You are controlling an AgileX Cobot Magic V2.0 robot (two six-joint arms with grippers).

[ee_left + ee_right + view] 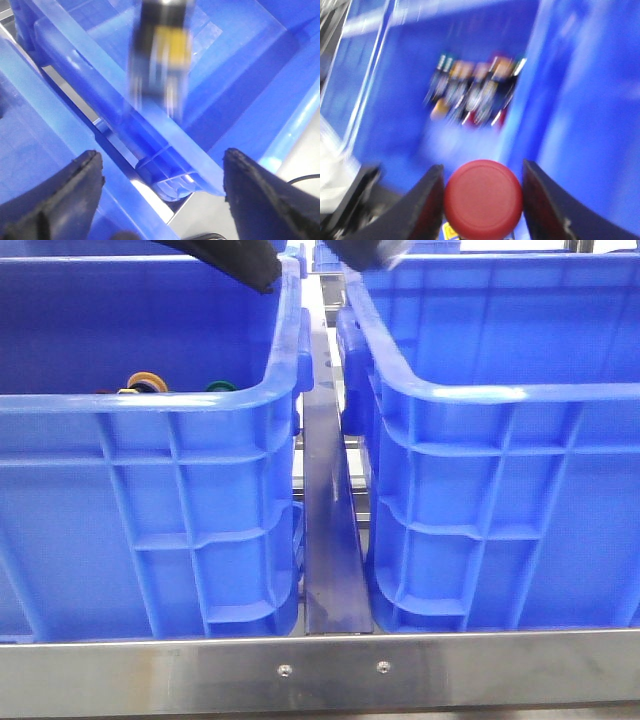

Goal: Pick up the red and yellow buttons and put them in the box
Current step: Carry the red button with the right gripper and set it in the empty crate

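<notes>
Your right fingers (482, 192) pinch the red button (483, 198) at lower centre of the right wrist view, cap facing the lens, with a blue box (580, 100) and a blurred pile of buttons (475, 92) beyond. Your left fingers (162, 187) stand spread and empty (a blurred yellow button (167, 47) at upper centre, seemingly dropping into the box (240, 75)).

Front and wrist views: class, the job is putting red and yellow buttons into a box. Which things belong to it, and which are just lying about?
Job in hand:
- red button, held in the right gripper
- yellow button, blurred, beyond the open left gripper
- left box and right box

Lying about:
- green button
- metal rail
</notes>
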